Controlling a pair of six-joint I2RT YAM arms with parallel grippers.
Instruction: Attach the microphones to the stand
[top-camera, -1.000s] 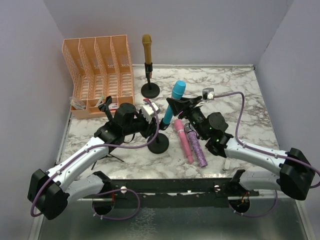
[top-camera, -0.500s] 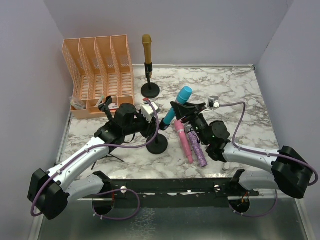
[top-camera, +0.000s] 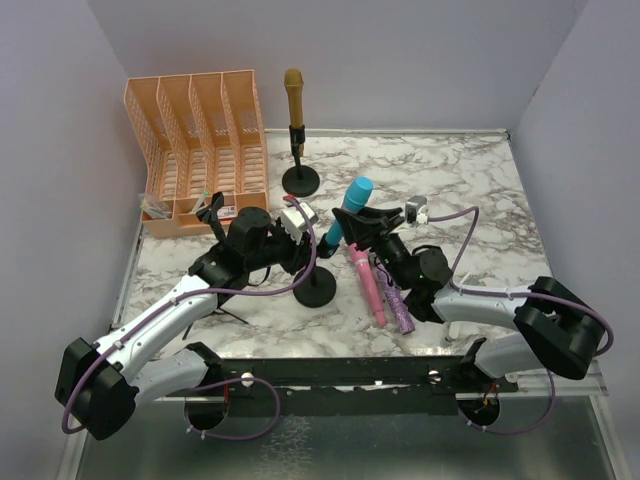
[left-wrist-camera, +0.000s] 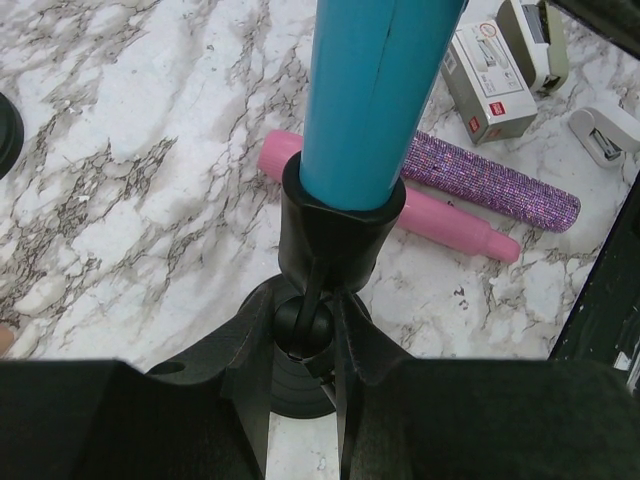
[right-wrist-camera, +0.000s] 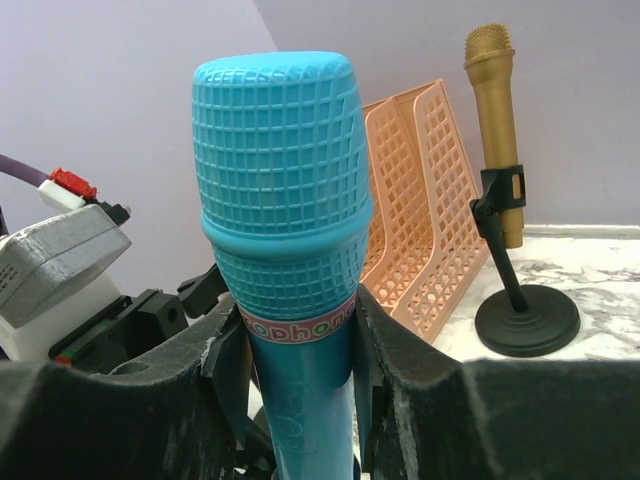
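1 fixed camera is looking down on the whole marble table (top-camera: 450, 170) from behind, while 2 wrist cameras are closely viewing the same cyan microphone (left-wrist-camera: 375, 90), left one downward, right one level.

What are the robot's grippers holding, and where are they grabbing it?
The right gripper holds the blue microphone just under its head. The left gripper holds the black stand at the joint under its clip.

A white marble-patterned table (top-camera: 470, 170) is enclosed on three sides by plain lilac walls (top-camera: 400, 60), with an orange file rack (top-camera: 195, 130) set in its far left corner.
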